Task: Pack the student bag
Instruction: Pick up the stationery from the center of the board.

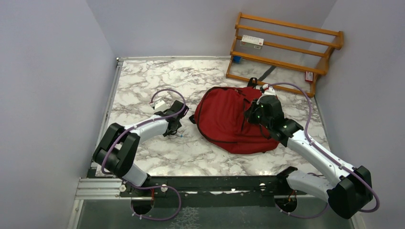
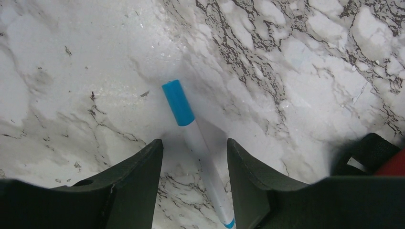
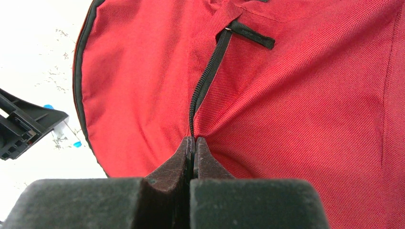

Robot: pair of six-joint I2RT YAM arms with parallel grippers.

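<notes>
My right claw is shut tight. The two fingers press flat on each other with no gap. They pinch the student bag right at the near end of its black zipper. The red cloth bunches up toward my fingertips. The zipper runs straight away from this claw, up to a small black tab. The bag lies flat on the table, under this claw and spreading out in front of it and to both sides.

My left claw is about half open. It points down at the table, low over it. A pen lies between its two fingers. There is a little gap on each side, so I am not holding the pen. The pen is white with a blue cap. The cap end sticks out in front of my fingertips. The other end runs back under the claw and shows a bit of blue too.

A red corner of the bag and a black strap peek in just to the right of my left claw. The two claws are well apart, with most of the bag between them.

Far past my right claw, at the back of the table, stands a wooden rack. A small white box sits on it.
</notes>
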